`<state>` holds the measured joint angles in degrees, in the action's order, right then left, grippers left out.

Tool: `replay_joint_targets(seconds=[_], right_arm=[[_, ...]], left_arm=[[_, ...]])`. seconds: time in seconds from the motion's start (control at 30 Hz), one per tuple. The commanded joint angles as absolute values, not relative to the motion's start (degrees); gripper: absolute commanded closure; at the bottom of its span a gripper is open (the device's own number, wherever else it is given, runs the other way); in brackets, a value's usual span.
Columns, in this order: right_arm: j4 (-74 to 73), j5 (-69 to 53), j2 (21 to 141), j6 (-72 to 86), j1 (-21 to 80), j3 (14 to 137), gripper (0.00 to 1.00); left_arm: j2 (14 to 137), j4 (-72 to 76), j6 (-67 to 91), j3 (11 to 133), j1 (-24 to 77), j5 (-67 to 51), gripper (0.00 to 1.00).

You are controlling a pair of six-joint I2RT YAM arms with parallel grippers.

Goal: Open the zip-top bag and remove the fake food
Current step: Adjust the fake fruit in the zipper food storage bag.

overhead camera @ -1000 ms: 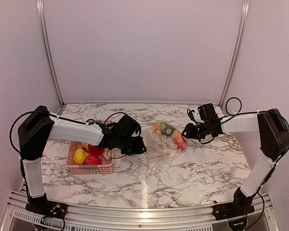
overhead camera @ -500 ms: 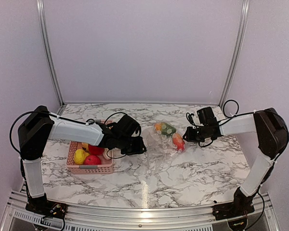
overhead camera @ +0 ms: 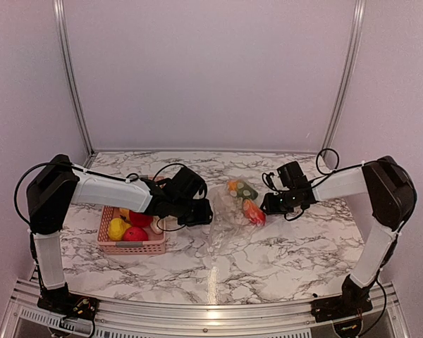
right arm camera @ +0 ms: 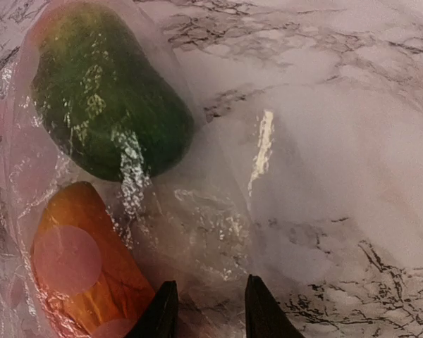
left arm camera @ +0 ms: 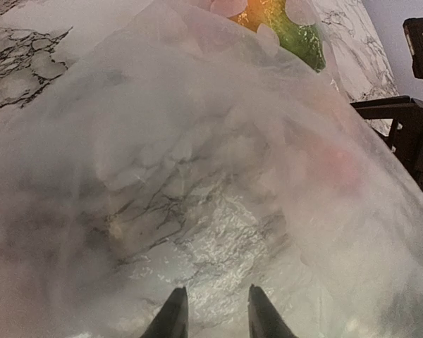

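Zip-top bag (overhead camera: 225, 224) lies centre of marble table (overhead camera: 303, 257), fake food (overhead camera: 245, 201) inside at its 1 o'clock end. L gripper (overhead camera: 204, 213) at bag's 9, R gripper (overhead camera: 263, 205) at 3 — both jaws slightly apart on the film; can't tell if pinching.

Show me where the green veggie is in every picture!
Top external: the green veggie is in the middle of the table, toward the back, inside the zip-top bag.
Left wrist: at the top edge, right of the middle.
Right wrist: upper left, big and close.
Shared landmark: the crinkly clear bag wrapped around it shows in all three views.
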<state>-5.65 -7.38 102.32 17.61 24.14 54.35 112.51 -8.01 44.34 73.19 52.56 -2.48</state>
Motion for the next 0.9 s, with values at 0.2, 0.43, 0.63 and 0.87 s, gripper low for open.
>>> replay_joint_targets(seconds=[0.2, 0.43, 0.63, 0.87], right_arm=[[-11.4, -3.1, 99.0, 16.3, 25.4, 59.0, 0.60], [-15.7, -1.4, 96.1, 15.9, 28.0, 61.9, 0.68], [-16.6, -1.0, 94.9, 17.3, 31.4, 60.2, 0.78], [-15.1, -1.2, 96.6, 18.9, 32.1, 57.8, 0.84]], left_arm=[[113.7, -9.3, 43.5, 74.3, 52.6, -2.1, 0.70], [113.7, -9.3, 43.5, 74.1, 52.6, -2.1, 0.70], [113.9, -9.2, 43.4, 74.4, 52.6, -2.3, 0.70], [114.0, -9.3, 43.4, 74.7, 52.7, -2.3, 0.70]])
